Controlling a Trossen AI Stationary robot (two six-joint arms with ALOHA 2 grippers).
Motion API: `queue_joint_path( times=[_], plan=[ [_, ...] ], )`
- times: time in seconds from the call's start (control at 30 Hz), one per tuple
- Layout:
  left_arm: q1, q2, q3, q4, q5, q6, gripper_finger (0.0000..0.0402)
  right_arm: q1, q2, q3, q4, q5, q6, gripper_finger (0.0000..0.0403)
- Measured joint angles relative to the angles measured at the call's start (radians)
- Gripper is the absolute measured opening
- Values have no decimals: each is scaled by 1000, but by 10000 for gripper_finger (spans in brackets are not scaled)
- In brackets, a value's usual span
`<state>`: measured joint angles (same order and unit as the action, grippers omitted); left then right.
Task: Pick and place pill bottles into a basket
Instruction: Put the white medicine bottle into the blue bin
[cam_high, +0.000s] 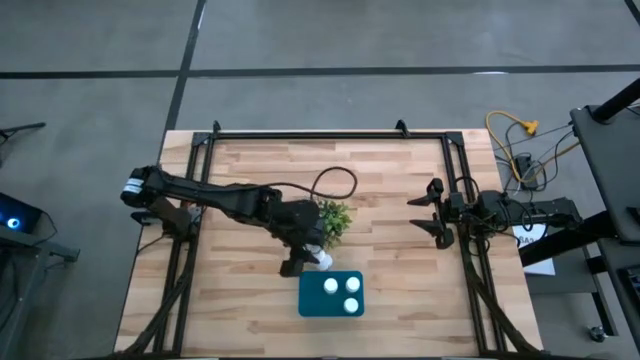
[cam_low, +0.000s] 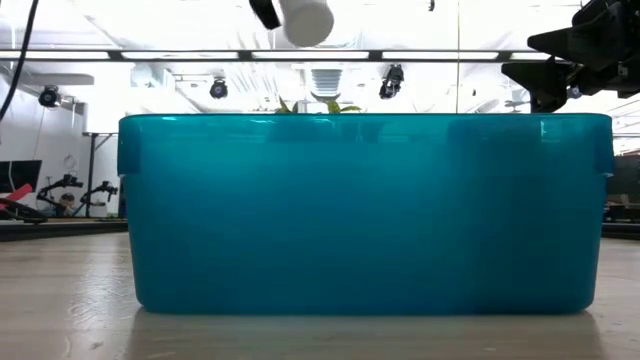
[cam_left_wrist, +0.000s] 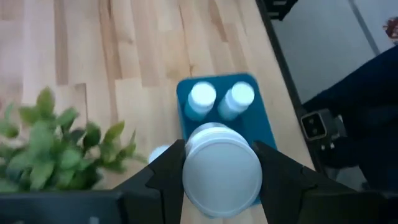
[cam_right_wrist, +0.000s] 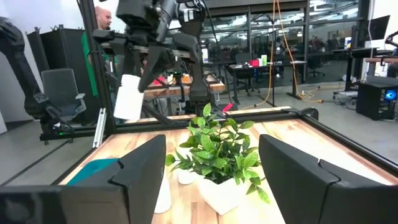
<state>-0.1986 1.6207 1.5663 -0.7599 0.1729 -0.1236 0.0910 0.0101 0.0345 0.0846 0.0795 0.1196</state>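
Gripping a pill bottle (cam_left_wrist: 222, 177) in its jaws, left gripper (cam_left_wrist: 217, 180) raised just behind basket (cam_high: 331, 309), right gripper (cam_high: 424, 214) jaws spread

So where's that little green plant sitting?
The plant stands mid-table in the high view, just behind the teal basket, beside the left gripper.
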Motion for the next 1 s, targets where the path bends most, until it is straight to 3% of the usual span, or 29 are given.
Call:
queue_joint_path(
  times=[0.5,1.0],
  plan=[
    [-99,223,266,-172,-13,25,142,0,5,0,0,0,0,244],
    [-144,310,286,-170,-51,0,142,0,5,0,0,0,0,249]
  ],
)
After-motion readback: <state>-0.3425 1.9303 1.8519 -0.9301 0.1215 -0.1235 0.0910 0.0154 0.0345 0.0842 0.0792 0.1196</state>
